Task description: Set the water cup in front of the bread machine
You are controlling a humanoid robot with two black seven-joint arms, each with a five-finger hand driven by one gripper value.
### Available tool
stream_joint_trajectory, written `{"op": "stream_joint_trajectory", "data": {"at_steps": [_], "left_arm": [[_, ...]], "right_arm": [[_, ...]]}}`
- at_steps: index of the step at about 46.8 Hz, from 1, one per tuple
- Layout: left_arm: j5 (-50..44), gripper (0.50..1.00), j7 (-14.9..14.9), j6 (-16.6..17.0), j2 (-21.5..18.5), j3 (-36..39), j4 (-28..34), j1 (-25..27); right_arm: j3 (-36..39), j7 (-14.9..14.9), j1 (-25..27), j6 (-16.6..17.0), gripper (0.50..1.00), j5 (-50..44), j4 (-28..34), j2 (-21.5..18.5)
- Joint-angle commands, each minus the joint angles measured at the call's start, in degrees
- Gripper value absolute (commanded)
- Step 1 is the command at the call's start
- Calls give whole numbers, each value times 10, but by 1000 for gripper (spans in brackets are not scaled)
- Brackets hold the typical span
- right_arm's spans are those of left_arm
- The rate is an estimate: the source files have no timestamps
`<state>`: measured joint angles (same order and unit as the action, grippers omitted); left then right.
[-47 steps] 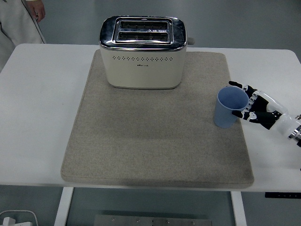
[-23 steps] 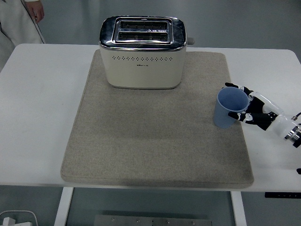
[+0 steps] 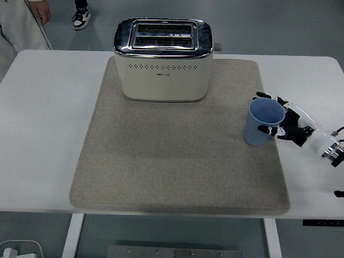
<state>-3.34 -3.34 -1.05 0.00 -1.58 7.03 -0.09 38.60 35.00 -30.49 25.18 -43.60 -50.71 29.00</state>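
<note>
Bright, even overhead light fills the scene — the white rectangular table (image 3: 48, 134) reads almost blown out, with little surface detail. The shiny chrome top of the cream toaster (image 3: 163, 36) carries soft glare along its rim. Shadows are faint and short — a thin dark band lies under the beige felt mat's (image 3: 177, 161) near edge. Focus is sharp throughout, with slight noise on the grey floor.

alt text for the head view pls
The robot's right hand wraps a blue cup at the right edge of a beige mat, right of a cream toaster standing at the mat's far end.
</note>
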Motion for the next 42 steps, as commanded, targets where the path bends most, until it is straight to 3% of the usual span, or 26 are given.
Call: {"op": "stream_joint_trajectory", "data": {"at_steps": [1, 9, 17, 36, 42], "left_arm": [[0, 1000, 0, 0, 0, 0, 0, 0], [0, 1000, 0, 0, 0, 0, 0, 0], [0, 1000, 0, 0, 0, 0, 0, 0], [0, 1000, 0, 0, 0, 0, 0, 0], [0, 1000, 0, 0, 0, 0, 0, 0]], "right_arm": [[0, 0, 1, -1, 897, -4, 0, -1], [1, 0, 0, -8, 770, -18, 0, -12], [3, 0, 0, -9, 691, -23, 0, -15], [25, 0, -19, -5, 668, -20, -1, -16], [25, 0, -34, -5, 668, -21, -1, -40]]}}
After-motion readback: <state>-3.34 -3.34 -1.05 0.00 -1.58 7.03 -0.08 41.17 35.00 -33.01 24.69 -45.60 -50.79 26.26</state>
